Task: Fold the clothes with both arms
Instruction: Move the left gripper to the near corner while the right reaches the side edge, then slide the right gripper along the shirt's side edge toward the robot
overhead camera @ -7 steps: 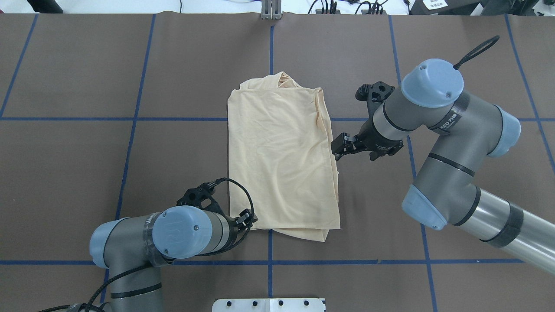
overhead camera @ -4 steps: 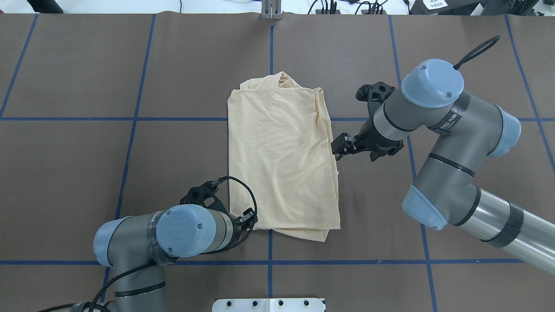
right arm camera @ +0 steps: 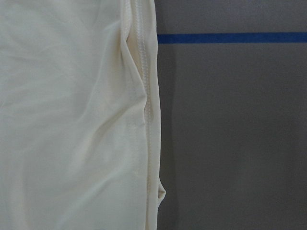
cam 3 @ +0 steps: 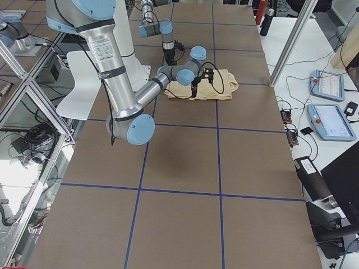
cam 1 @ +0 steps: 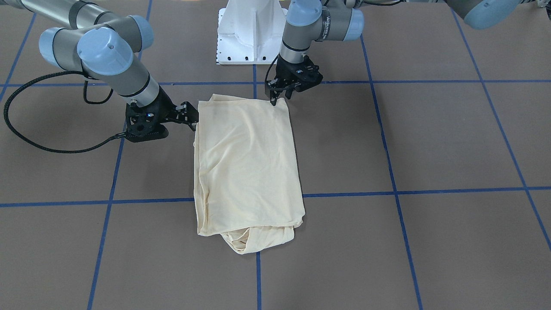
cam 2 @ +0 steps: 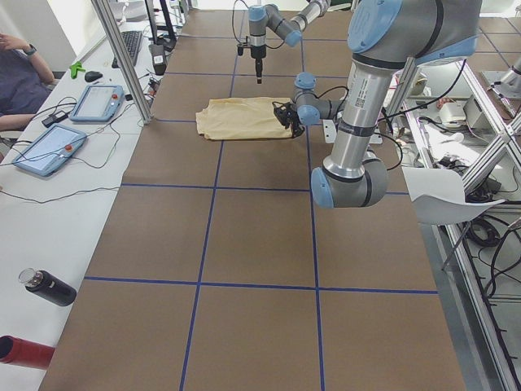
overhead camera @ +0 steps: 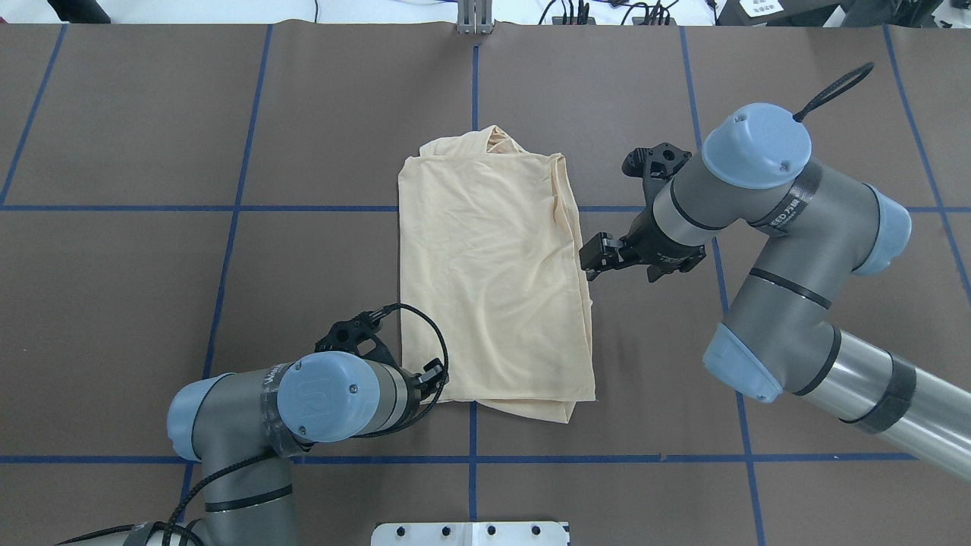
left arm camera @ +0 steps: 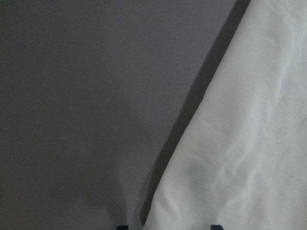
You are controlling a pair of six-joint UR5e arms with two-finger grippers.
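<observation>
The clothes are one pale cream shirt (overhead camera: 493, 280) folded into a long rectangle at the table's middle, print hidden, with bunched cloth at its far end (cam 1: 254, 241). My left gripper (overhead camera: 438, 377) points down at the shirt's near-left corner (cam 1: 275, 98). It is open, and the left wrist view shows the shirt's edge (left arm camera: 249, 143) between its two tips. My right gripper (overhead camera: 590, 262) hovers beside the shirt's right edge (cam 1: 193, 117), open and holding nothing. The right wrist view shows that hemmed edge (right arm camera: 144, 120) on the brown mat.
The white pedestal base (overhead camera: 470, 533) stands at the table's near edge. Blue tape lines (overhead camera: 227, 227) cross the brown mat. A side table holds tablets (cam 2: 98, 102) and bottles (cam 2: 49, 287), with a person (cam 2: 20, 73) seated beside it.
My left arm has shifted slightly to the right, bringing its gripper closer over the shirt's near-left corner. The right arm and the shirt have not moved.
</observation>
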